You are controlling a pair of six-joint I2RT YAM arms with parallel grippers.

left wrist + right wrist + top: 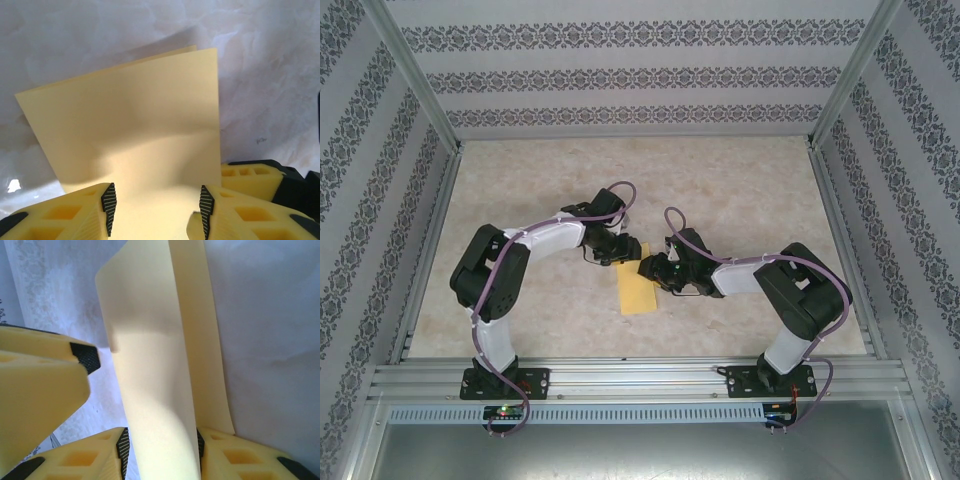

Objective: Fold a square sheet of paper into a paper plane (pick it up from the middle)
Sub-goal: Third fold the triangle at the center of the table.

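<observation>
Right gripper (161,452) pinches the folded yellow sheet of paper (640,292), which curls up between its pads. Left gripper (157,206) hovers over the sheet's face, jaws half apart. Both crowd close together mid marbled table (740,190), with patterned walls (620,75) around.

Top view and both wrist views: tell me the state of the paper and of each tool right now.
square sheet of paper: folded double into a rectangle, not yet a plane, bowed where it meets the right tool.
left tool: open, fingers apart over the flat paper.
right tool: fingers apart with the bowed paper between the pads; whether it grips is unclear.
</observation>
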